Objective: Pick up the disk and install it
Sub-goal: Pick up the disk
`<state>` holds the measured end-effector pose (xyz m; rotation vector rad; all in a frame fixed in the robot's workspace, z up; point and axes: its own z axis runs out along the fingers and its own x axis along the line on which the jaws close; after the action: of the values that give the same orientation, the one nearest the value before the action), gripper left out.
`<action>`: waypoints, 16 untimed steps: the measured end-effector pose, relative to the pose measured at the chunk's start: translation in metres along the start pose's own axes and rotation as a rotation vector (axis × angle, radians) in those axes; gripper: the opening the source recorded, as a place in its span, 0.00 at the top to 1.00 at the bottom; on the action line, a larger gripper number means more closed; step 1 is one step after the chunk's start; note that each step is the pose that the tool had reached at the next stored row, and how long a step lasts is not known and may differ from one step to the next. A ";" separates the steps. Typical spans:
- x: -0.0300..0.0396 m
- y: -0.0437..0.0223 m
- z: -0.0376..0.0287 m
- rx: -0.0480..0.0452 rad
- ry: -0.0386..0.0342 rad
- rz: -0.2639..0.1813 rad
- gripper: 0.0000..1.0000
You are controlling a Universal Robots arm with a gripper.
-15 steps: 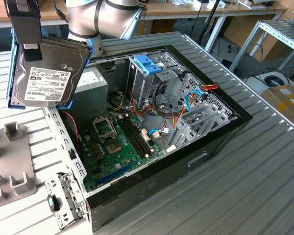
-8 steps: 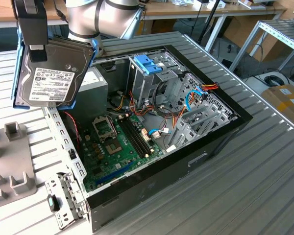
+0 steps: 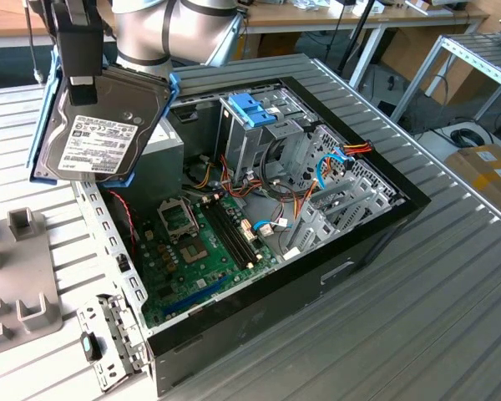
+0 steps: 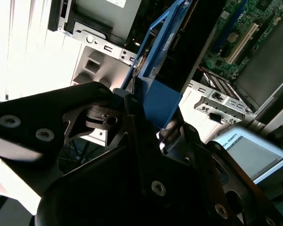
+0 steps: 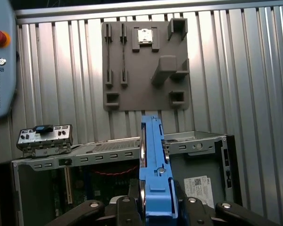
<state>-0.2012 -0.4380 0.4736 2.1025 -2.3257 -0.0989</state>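
One disk (image 3: 96, 138), top behind hand (image 3: 82, 81)

Both wrist views look down closely past the disk (image 4: 160, 99) (image 5: 153, 165).

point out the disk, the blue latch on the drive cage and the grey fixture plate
the disk (image 3: 100, 144): exterior view, its white label
the blue latch (image 3: 249, 109): exterior view, its flat top
the grey fixture plate (image 5: 139, 80): first wrist view, bare middle of its face

The disk (image 3: 100, 125) hangs clear above the computer case (image 3: 317, 284). Inside the case, the drive cage (image 3: 250, 138) and loose cables (image 3: 294, 194) crowd the room beside the circuit board (image 3: 192, 251).
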 end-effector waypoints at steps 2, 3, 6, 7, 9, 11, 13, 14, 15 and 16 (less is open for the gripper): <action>-0.0001 -0.0004 -0.0004 0.0000 0.0000 0.000 0.63; -0.0001 -0.0005 -0.0007 -0.0001 0.0001 0.000 0.63; -0.0002 -0.0006 -0.0029 0.0000 0.0002 0.000 0.63; -0.0003 -0.0008 -0.0034 0.0000 0.0003 0.000 0.63; -0.0006 -0.0032 -0.0036 -0.0007 0.0004 0.000 0.63; -0.0011 -0.0084 -0.0037 -0.0042 0.0007 0.000 0.63; -0.0019 -0.0166 -0.0039 -0.0090 0.0012 0.000 0.63; -0.0023 -0.0204 -0.0041 -0.0102 0.0016 0.001 0.63; -0.0025 -0.0222 -0.0041 -0.0106 0.0023 0.001 0.63; -0.0026 -0.0240 -0.0043 -0.0108 0.0038 0.001 0.63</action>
<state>-0.1768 -0.4379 0.4768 2.0953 -2.3183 -0.1071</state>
